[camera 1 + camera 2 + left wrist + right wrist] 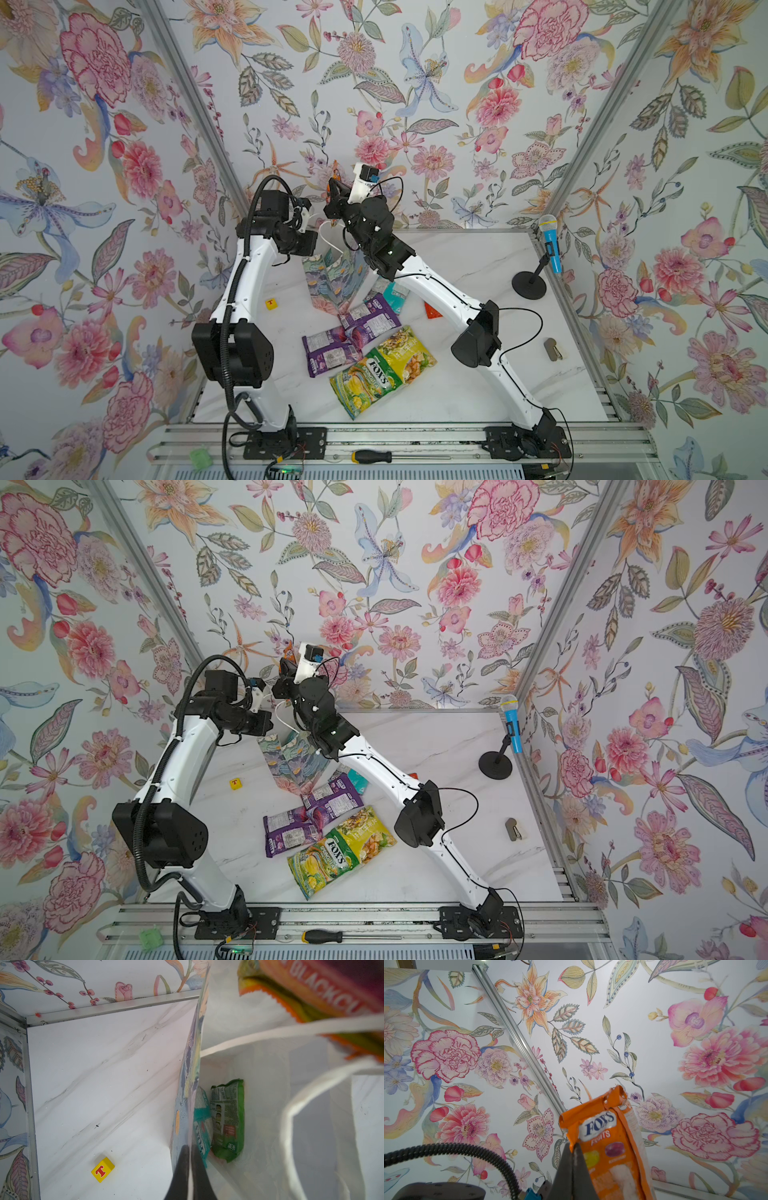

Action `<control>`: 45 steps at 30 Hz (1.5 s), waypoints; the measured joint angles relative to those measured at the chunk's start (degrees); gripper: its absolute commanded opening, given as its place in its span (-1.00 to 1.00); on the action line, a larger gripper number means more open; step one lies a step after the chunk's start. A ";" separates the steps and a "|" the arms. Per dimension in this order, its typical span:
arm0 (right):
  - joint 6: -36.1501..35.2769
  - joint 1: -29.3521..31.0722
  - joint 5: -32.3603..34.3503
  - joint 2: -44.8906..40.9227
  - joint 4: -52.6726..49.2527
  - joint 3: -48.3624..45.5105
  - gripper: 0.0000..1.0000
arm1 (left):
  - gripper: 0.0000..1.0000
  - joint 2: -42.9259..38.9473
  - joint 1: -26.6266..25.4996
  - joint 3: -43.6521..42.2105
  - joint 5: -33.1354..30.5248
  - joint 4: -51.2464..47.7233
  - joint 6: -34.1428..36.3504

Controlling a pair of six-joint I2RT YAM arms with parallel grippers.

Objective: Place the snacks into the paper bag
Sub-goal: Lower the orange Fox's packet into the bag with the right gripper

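Observation:
The paper bag (pixel 332 278) stands upright at the back left of the table, its white cord handles (pixel 291 1030) loose over the mouth. My left gripper (pixel 190 1152) is shut on the bag's side wall near the rim. Inside lie a teal pouch (pixel 202 1126) and a green pouch (pixel 227 1118). My right gripper (pixel 574 1146) is raised above the bag, shut on an orange FOX'S pouch (pixel 604 1138), also seen in a top view (pixel 332 183). On the table lie two purple pouches (pixel 370 318), a green FOX'S pouch (pixel 368 384), a yellow pouch (pixel 409 353), a teal pouch (pixel 395 295) and a small orange-red packet (pixel 432 311).
A yellow cube with a red T (pixel 271 304) sits left of the bag. A blue microphone on a black stand (pixel 550 243) is at the back right, a small metal object (pixel 552 349) near the right edge. A screwdriver (pixel 372 456) lies on the front rail.

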 measured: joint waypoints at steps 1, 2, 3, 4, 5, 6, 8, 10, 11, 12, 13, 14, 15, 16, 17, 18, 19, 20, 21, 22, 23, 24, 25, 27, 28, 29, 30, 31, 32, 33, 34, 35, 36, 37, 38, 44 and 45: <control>-0.35 -0.02 0.04 0.00 0.20 0.00 -1.00 | -0.97 0.00 0.00 0.00 0.00 0.00 0.00; -0.66 -0.17 0.24 0.00 0.33 0.00 -1.00 | -0.97 0.00 0.00 0.00 0.00 0.00 0.00; -0.87 -0.28 0.42 0.00 0.72 0.00 -1.00 | -0.98 0.00 0.00 0.00 0.00 -0.02 0.00; -1.09 -0.35 0.59 0.00 0.94 0.00 -1.00 | -0.97 0.00 0.00 0.00 0.00 -0.02 0.00; -1.29 -0.50 0.83 0.00 1.16 0.00 -1.00 | -0.97 0.00 0.00 0.00 -0.02 -0.02 0.00; -1.46 -0.68 0.92 0.00 1.33 0.00 -1.00 | -0.97 0.00 0.00 0.00 0.00 0.00 0.00; -1.55 -1.18 1.16 0.00 1.51 0.00 -1.00 | -0.97 0.00 0.00 0.00 0.00 -0.02 0.00; -1.53 -1.99 1.40 0.00 1.51 0.00 -1.00 | -0.97 0.00 0.00 0.00 -0.02 -0.02 0.00; -1.49 -2.40 1.51 0.00 1.51 0.00 -1.00 | -0.98 0.00 0.00 0.00 -0.02 -0.02 0.00; -1.49 -2.89 1.53 0.00 1.51 0.00 -1.00 | -0.97 0.00 0.00 0.00 0.00 -0.04 0.00; -1.46 -3.37 1.60 0.00 1.51 0.00 -1.00 | -0.97 0.00 0.00 0.00 0.00 -0.02 0.00; -1.46 -3.76 1.73 0.00 1.51 0.00 -1.00 | -0.97 0.00 0.00 0.00 -0.02 -0.02 0.00; -1.49 -4.15 1.75 0.00 1.51 0.00 -1.00 | -0.97 0.00 0.00 0.00 0.00 -0.04 0.00; -1.49 -4.46 1.84 0.00 1.51 0.00 -1.00 | -0.97 0.00 0.00 0.00 -0.02 -0.04 0.00; -1.49 -4.83 1.99 0.00 1.51 0.00 -1.00 | -0.97 0.00 0.00 0.00 -0.02 -0.04 0.00; -1.46 -5.18 2.05 0.00 1.51 0.00 -1.00 | -0.97 0.00 0.00 0.00 -0.02 -0.04 0.00; -1.46 -5.38 2.19 0.00 1.51 0.00 -1.00 | -0.97 0.00 0.00 0.00 -0.02 -0.04 0.00; -1.46 -5.60 2.21 0.00 1.51 0.00 -1.00 | -0.98 0.00 0.00 0.00 -0.02 -0.04 0.00; -1.49 -5.73 2.25 0.00 1.51 0.00 -1.00 | -0.97 0.00 0.00 0.00 -0.02 -0.04 0.00; -1.46 -5.77 2.34 0.00 1.51 0.00 -1.00 | -0.97 0.00 0.00 0.00 -0.02 -0.04 0.00; -1.44 -5.77 2.34 0.00 1.51 0.00 -1.00 | -0.98 0.00 0.00 0.00 -0.02 -0.04 0.00; -1.44 -5.75 2.34 0.00 1.51 0.00 -1.00 | -0.97 0.00 0.00 0.00 -0.02 -0.04 0.00; -1.44 -5.64 2.34 0.00 1.51 0.00 -1.00 | -0.97 0.00 0.00 0.00 -0.02 -0.04 0.00; -1.44 -5.35 2.34 0.00 1.62 0.04 -1.00 | -0.97 0.00 0.00 0.00 -0.02 -0.04 0.00; -1.44 -5.18 2.34 0.00 1.68 0.09 -1.00 | -0.97 0.00 0.00 0.00 -0.02 -0.04 0.00; -1.42 -4.92 2.36 0.00 1.79 0.13 -1.00 | -0.98 0.00 0.00 0.00 -0.02 -0.04 0.00; -1.42 -4.70 2.34 0.00 1.99 0.22 -1.00 | -0.97 0.00 0.00 0.00 -0.02 -0.04 0.00; -1.42 -4.37 2.38 0.02 2.27 0.37 -1.00 | -0.97 0.00 0.00 0.00 -0.02 -0.04 0.00; -1.42 -4.02 2.47 0.15 2.43 0.72 -1.00 | -0.97 0.00 0.00 0.00 -0.02 -0.04 0.00; -1.42 -3.69 2.56 0.44 2.78 1.20 -1.00 | -0.97 0.00 0.00 0.00 -0.02 -0.04 0.00; -1.42 -3.48 2.60 0.76 3.17 1.77 -1.00 | -0.98 0.00 0.00 0.00 -0.02 -0.04 0.00; -1.44 -3.21 2.84 1.14 3.61 2.23 -1.00 | -0.97 0.00 0.00 0.00 -0.02 -0.04 0.00; -1.44 -2.99 3.02 1.53 4.02 2.56 -1.00 | -0.97 0.00 0.00 0.00 -0.02 -0.04 0.00; -1.44 -2.78 3.30 1.70 4.35 2.58 -1.00 | -0.97 0.00 0.00 0.00 -0.02 -0.04 0.00; -1.44 -2.54 3.78 1.92 4.48 2.58 -1.00 | -0.98 0.00 0.00 0.00 -0.02 -0.04 0.00; -1.68 -2.60 5.84 3.63 6.23 2.58 -1.00 | -0.97 0.00 0.00 0.00 0.00 -0.04 0.00; -1.68 -2.73 6.03 3.93 6.19 2.58 -1.00 | -0.97 0.00 0.00 0.00 -0.02 -0.04 0.00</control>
